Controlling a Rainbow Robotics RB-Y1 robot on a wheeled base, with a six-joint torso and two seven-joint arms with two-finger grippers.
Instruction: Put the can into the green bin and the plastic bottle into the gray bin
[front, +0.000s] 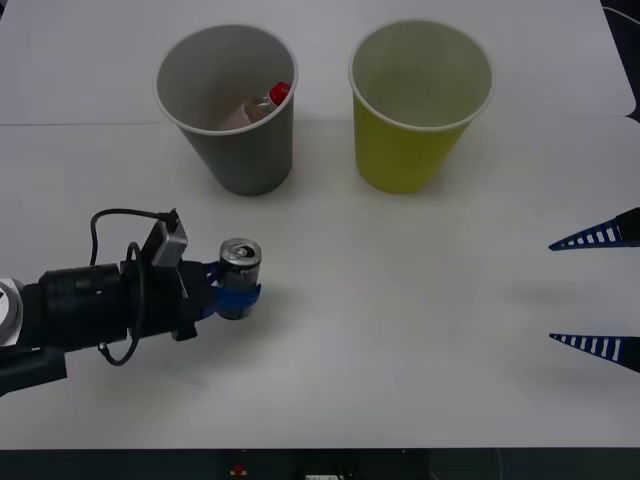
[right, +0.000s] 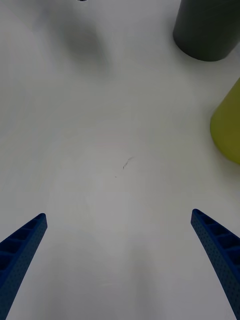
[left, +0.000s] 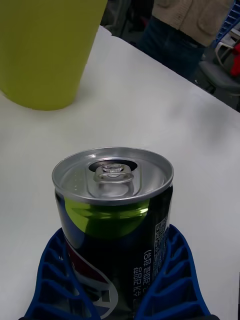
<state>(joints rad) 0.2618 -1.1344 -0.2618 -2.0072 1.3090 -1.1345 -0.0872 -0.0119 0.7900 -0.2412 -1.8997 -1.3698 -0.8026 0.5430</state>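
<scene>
left tool (front: 237, 293) clamped round upright can (front: 240, 262)

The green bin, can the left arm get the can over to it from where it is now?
Probably yes. The left gripper is shut on the upright can, and bare table lies between it and the green bin. The gray bin stands off to the side.

My front camera looks down and forward over the table (front: 400, 330), taking in both cups. My left wrist camera sits very close behind the can (left: 115, 220), low, facing across to the green bin (left: 47, 50). My right wrist camera looks down at bare tabletop, sharing the green bin and gray bin (right: 207, 30) with the front view.
</scene>
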